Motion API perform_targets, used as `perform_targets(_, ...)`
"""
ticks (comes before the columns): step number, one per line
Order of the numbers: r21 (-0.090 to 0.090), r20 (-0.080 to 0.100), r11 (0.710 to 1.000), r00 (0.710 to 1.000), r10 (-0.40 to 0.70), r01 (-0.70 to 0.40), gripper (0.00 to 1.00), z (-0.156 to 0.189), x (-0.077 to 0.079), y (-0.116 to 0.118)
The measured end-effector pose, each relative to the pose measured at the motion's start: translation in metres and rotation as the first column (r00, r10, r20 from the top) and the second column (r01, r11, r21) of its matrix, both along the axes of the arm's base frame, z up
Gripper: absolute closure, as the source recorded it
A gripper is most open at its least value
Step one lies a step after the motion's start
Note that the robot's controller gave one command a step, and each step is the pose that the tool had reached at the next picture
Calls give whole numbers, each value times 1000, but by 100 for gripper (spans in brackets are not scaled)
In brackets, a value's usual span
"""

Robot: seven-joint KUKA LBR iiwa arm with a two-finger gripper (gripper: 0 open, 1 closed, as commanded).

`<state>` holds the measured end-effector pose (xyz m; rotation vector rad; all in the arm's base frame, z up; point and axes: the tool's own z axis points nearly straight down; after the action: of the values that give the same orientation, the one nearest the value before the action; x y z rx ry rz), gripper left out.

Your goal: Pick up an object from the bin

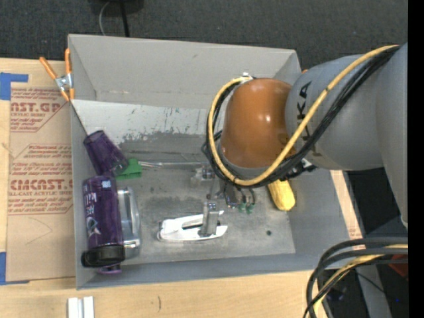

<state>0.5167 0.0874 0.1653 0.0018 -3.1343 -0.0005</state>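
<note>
My gripper (211, 218) reaches down under the arm's orange cover to the middle of the bin floor. Its lower end lies over the right part of a flat white oblong object (177, 230) near the front wall. Whether it touches that object I cannot tell. A yellow rounded object (283, 195) lies just right of the gripper, partly under the arm. A thin clear rod (165, 165) with a green piece (132, 169) at its left end lies to the gripper's upper left.
A purple cup (103, 150) lies tipped near the left wall. Below it sits a purple bottle beside a clear container (106, 218) along the left side. The arm covers the bin's right half.
</note>
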Motion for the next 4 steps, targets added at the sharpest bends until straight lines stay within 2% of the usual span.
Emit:
perform_targets(1,1,8,1000,1000,-1,1,0,5,2,0)
perform_targets(2,1,8,995,995,99,-99,0,-31,-8,-3)
perform_targets(3,2,4,993,993,116,-116,0,-56,-22,-20)
perform_targets(4,2,12,999,999,-33,33,100,-79,-32,7)
